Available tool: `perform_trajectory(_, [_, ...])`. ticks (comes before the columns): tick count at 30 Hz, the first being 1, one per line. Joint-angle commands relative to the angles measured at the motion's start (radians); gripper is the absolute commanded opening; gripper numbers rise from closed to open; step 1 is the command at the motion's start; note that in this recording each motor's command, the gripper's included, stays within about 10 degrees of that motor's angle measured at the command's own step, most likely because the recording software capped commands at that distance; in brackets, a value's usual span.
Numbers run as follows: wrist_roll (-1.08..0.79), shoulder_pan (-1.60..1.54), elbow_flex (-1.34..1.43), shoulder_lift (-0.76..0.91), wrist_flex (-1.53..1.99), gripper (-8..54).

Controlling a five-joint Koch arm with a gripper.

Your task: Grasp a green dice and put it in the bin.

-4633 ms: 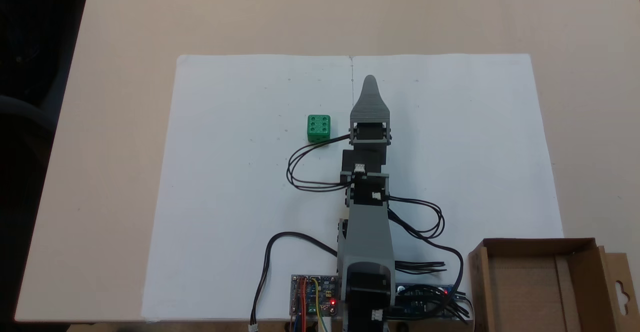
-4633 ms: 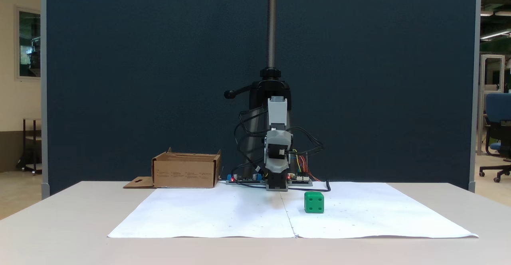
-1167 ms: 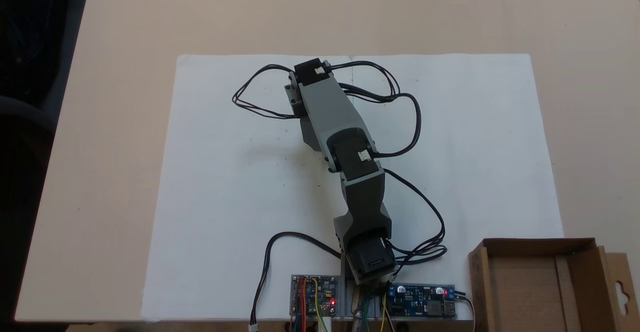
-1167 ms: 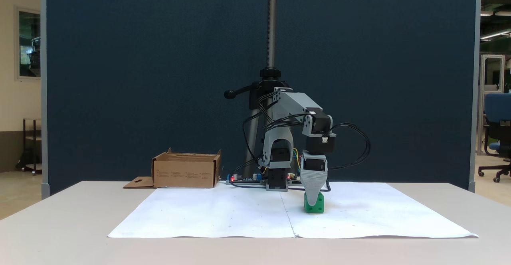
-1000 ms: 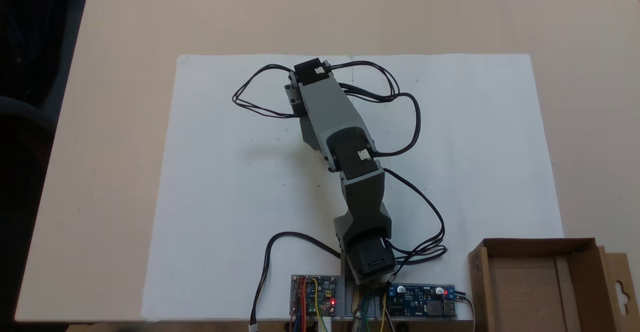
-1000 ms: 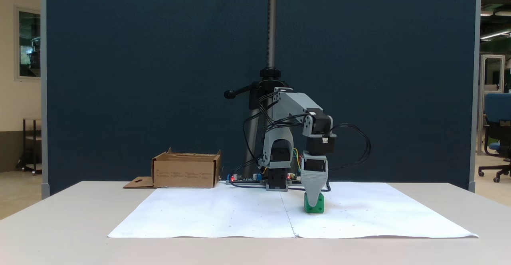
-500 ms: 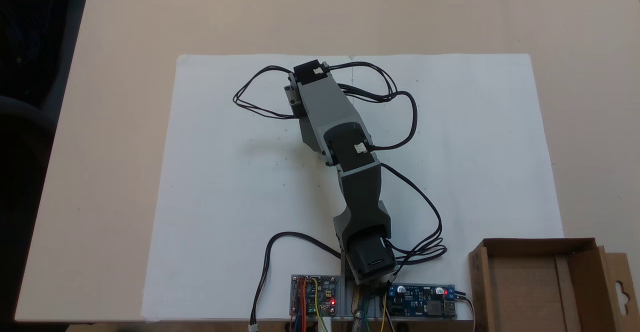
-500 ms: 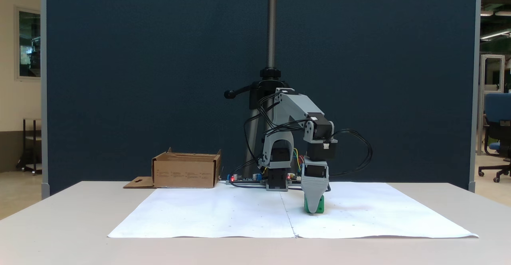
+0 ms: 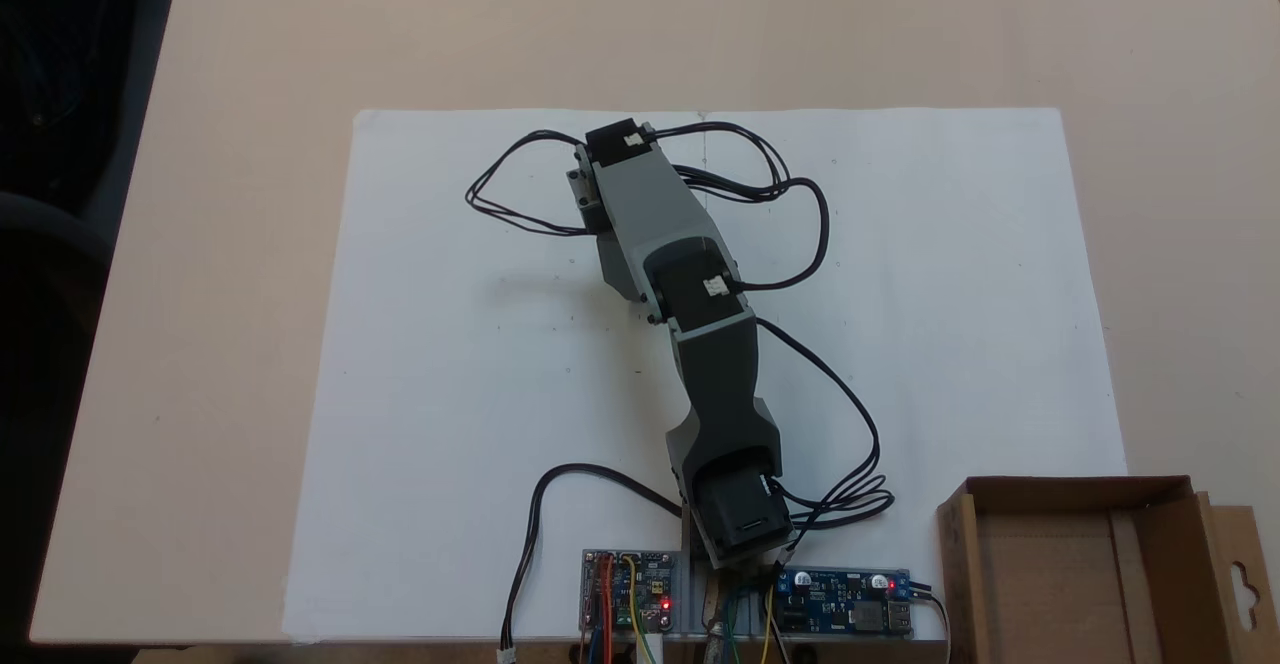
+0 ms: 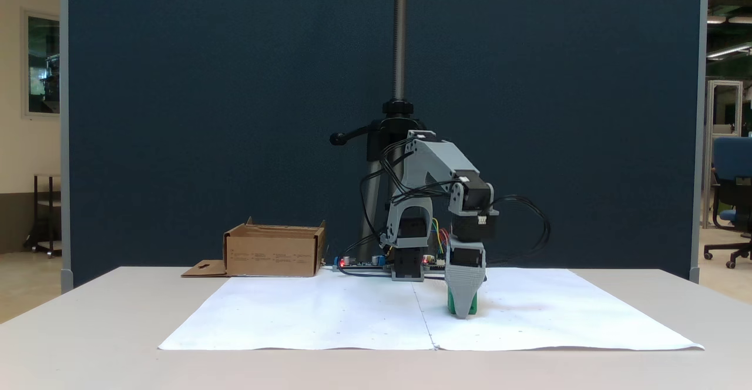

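My hand points straight down with its tip at the white paper sheet, its grey front jaw covering most of the green dice; I cannot tell whether it has closed on the cube. The dice sits on the paper, right of the centre crease. The bin stands well apart to the left, on the counter.

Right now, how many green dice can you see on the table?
1. The green dice sits on the white paper, mostly covered by the gripper lowered over it. Others could hide under the arm.
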Motion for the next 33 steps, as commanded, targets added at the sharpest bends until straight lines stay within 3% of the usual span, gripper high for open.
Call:
perform_trajectory(1, [0.072, -0.021, -0.040, 0.028, -0.005, 38.9])
perform_trajectory(4, [0.072, -0.021, -0.038, 0.028, -0.003, 38.6])
perform_trajectory(8, [0.072, -0.020, -0.040, 0.028, 0.000, 29.2])
perform_trajectory(13, [0.074, -0.020, -0.038, 0.028, 0.006, 29.2])
perform_trajectory(17, [0.072, -0.020, -0.038, 0.029, 0.006, 22.5])
perform_trajectory(25, [0.072, -0.018, -0.038, 0.029, 0.031, 21.7])
perform_trajectory(27, [0.074, -0.014, -0.038, 0.043, 0.032, 12.7])
perform_trajectory(33, [0.072, 0.035, -0.038, 0.091, 0.031, 12.1])
